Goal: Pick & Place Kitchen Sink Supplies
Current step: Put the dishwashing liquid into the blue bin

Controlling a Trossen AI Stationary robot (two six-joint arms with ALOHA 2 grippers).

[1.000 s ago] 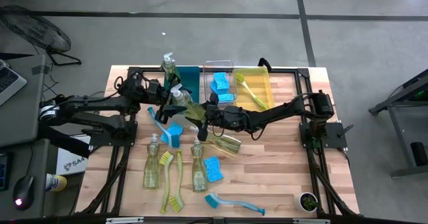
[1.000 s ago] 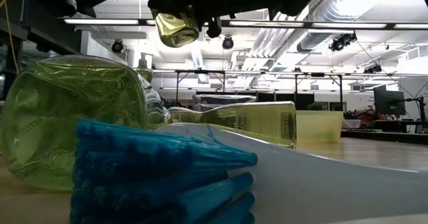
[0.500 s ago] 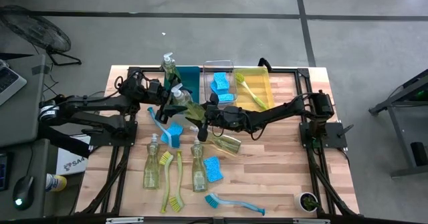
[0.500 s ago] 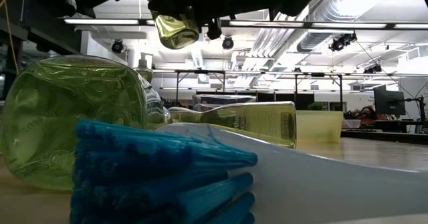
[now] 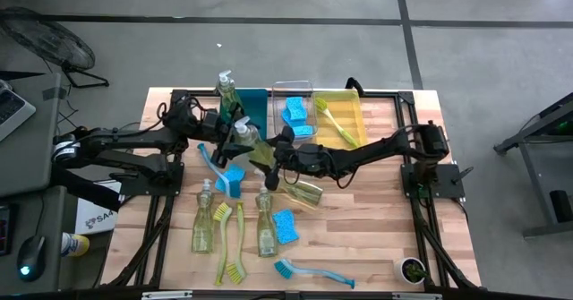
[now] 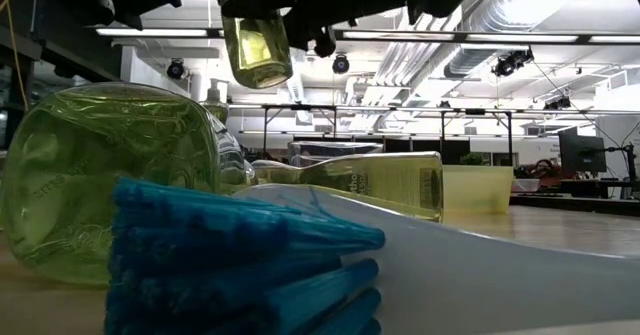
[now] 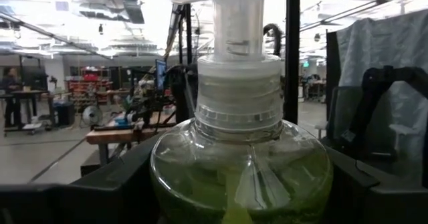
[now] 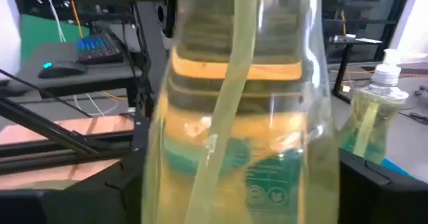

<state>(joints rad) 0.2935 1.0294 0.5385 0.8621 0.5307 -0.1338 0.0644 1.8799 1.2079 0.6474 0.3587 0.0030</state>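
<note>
A clear pump bottle of yellow-green soap (image 5: pixel 248 144) hangs in the air between my two grippers, over the table's middle; the low view shows its base (image 6: pixel 256 47) lifted clear. My left gripper (image 5: pixel 226 132) stands at its pump end and my right gripper (image 5: pixel 271 155) at its body; the left is shut on it, the right is opening. Another soap bottle (image 5: pixel 225 89) stands in the teal bin (image 5: pixel 255 103). Blue sponges (image 5: pixel 294 114) lie in the clear bin. A green brush (image 5: pixel 333 119) lies in the yellow bin. My left gripper pinches the bottle at its shoulder (image 7: pixel 172 158), just below the white pump collar, one finger (image 7: pixel 73 200) on each side. The bottle stands upright in this view, lifted clear. My right gripper is letting go of the bottle's body (image 8: pixel 167 150) between its two fingers (image 8: pixel 124 190), coming level from the table's right.
On the table lie a blue brush (image 5: pixel 209 159), a blue sponge (image 5: pixel 234 179), a soap bottle on its side (image 5: pixel 304 192), two more bottles (image 5: pixel 204 226) (image 5: pixel 266 229), green brushes (image 5: pixel 229 246), a sponge (image 5: pixel 285 227) and a blue brush (image 5: pixel 309 271). A small pot (image 5: pixel 410 269) stands at the near right corner.
The held bottle's pump end has shifted a little toward the table's near right, and the bottle has come more upright; in the low view its base hangs slightly lower. My left gripper has moved slightly along with it and stayed shut; my right gripper has opened wider.
</note>
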